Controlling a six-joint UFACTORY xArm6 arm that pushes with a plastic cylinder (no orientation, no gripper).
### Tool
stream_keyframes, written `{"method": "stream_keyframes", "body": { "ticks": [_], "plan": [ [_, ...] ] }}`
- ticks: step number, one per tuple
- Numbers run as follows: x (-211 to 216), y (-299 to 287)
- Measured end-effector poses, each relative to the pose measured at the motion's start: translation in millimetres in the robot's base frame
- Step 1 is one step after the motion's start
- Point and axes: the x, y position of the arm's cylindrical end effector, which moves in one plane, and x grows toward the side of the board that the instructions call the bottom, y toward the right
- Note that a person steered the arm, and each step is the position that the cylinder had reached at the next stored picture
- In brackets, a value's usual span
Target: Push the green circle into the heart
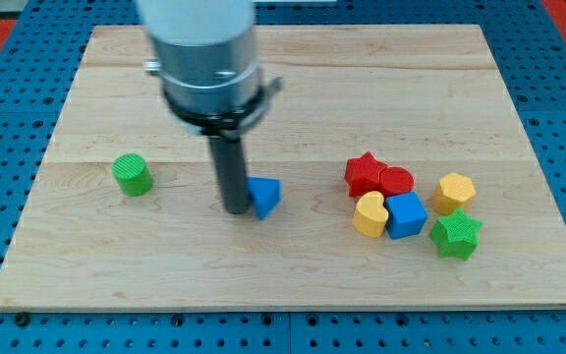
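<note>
Camera view: a wooden tabletop (pixel 293 275). The end effector is a plain rod with no jaws; my tip (pixel 236 209) touches a blue triangular block (pixel 264 196) on its left. The green circle (pixel 132 174) sits well apart at the view's left. The yellow heart (pixel 369 214) lies at right, touching a red star (pixel 365 173), red circle (pixel 397 181) and blue cube (pixel 407 214).

Eight blocks: two green (pixel 132 174) (pixel 456 235), two blue (pixel 264 196) (pixel 407 215), two yellow (pixel 369 214) (pixel 454 193), two red.
</note>
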Motion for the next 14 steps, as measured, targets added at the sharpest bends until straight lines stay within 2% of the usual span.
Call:
{"method": "stream_keyframes", "body": {
  "ticks": [2,4,5,6,7,8,9,11,13,14],
  "plan": [
    [2.1,59.5],
    [61.2,-74.9],
    [46.7,-176.9],
    [4.1,-236.1],
    [-42.0,-245.9],
    [-45.8,-198.0],
    [-45.9,-120.7],
    [-45.9,-105.4],
    [-37.0,-31.7],
    [-25.6,-38.1]
  ]
}}
